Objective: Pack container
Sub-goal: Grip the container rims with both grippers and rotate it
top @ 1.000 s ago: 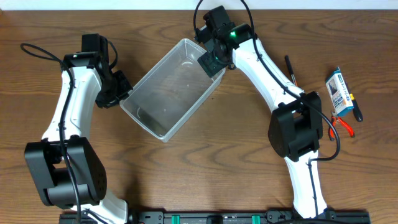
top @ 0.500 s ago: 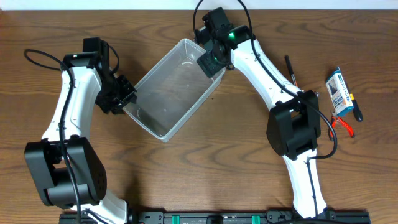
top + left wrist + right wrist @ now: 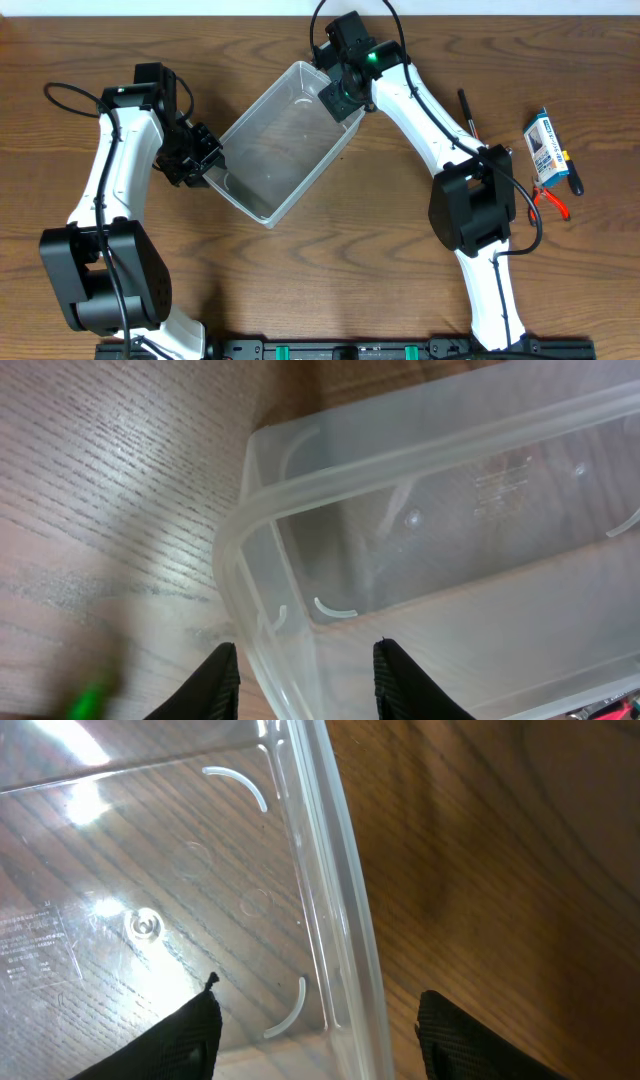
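The container, a clear, empty plastic tub, lies at an angle on the wooden table between my two arms. My left gripper is open at its lower left corner. In the left wrist view the rolled rim of the container passes between the two black fingers, with a gap on each side. My right gripper is open at the far right corner. It straddles the wall of the container, one finger inside the tub and the other outside, neither pressing on it.
At the right of the table lie a black pen, a blue and white packet, a dark-handled tool and red-handled pliers. A black cable loops by the left arm.
My left gripper opened and slid right onto the container's corner, so the rim now sits between its fingers. The right gripper's jaws narrowed slightly around the wall. The container barely shifted.
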Motion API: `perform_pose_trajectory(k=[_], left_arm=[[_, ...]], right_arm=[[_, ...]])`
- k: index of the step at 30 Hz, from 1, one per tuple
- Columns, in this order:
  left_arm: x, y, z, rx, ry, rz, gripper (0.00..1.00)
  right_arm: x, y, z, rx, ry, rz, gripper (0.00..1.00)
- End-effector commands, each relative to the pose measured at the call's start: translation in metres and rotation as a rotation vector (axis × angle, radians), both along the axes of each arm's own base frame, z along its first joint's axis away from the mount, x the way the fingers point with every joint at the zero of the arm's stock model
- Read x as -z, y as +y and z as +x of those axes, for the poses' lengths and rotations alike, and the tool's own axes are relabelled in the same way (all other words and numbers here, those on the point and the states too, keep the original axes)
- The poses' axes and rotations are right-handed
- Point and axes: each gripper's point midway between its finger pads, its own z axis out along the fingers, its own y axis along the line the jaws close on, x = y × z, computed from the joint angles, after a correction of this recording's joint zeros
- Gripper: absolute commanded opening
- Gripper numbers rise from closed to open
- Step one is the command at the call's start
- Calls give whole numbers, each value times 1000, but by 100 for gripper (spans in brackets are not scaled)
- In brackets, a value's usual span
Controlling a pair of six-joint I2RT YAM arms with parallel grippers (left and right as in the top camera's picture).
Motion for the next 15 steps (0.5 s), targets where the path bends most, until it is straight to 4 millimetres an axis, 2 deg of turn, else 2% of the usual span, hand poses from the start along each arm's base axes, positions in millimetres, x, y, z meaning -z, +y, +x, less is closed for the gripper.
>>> perform_pose_trajectory(k=[1, 5, 8, 15], left_arm=[[8, -1, -10, -11, 47, 13, 34], [21, -1, -15, -14, 64, 43, 34], [28, -2, -14, -24, 57, 43, 33], [29, -1, -1, -32, 2, 46, 34]], right_arm=[[1, 2, 2, -2, -4, -2, 66], [1, 2, 2, -2, -5, -1, 66], [1, 2, 2, -2, -4, -2, 61], [1, 1, 0, -2, 1, -4, 38]])
